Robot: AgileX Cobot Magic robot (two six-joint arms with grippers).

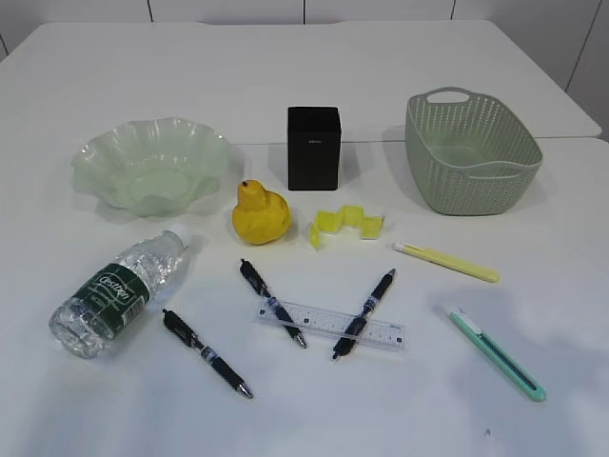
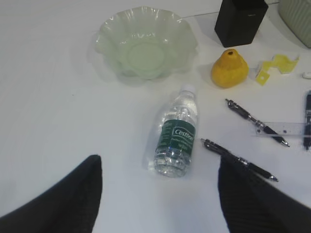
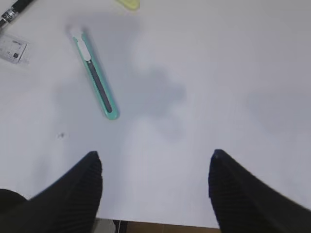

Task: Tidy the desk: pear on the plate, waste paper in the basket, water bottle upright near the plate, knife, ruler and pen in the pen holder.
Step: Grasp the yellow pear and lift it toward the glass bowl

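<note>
The yellow pear (image 1: 260, 213) stands on the desk between the green ruffled plate (image 1: 95, 157) and the black pen holder (image 1: 314, 148). The zigzag waste paper (image 1: 345, 225) lies right of it, short of the sage basket (image 1: 419, 114). The water bottle (image 1: 119, 295) lies on its side. Three pens (image 1: 273, 303) and the clear ruler (image 1: 328, 324) lie in front. A yellow knife (image 1: 445, 262) and a teal knife (image 1: 497, 354) lie to the right. My left gripper (image 2: 159, 159) hangs open high up, well short of the bottle (image 2: 176, 138). My right gripper (image 3: 155, 154) is open, near the teal knife (image 3: 96, 77).
The desk's front edge (image 3: 160, 224) runs just under my right gripper. A thin seam (image 1: 580, 138) crosses the tabletop behind the basket. Neither arm shows in the exterior view.
</note>
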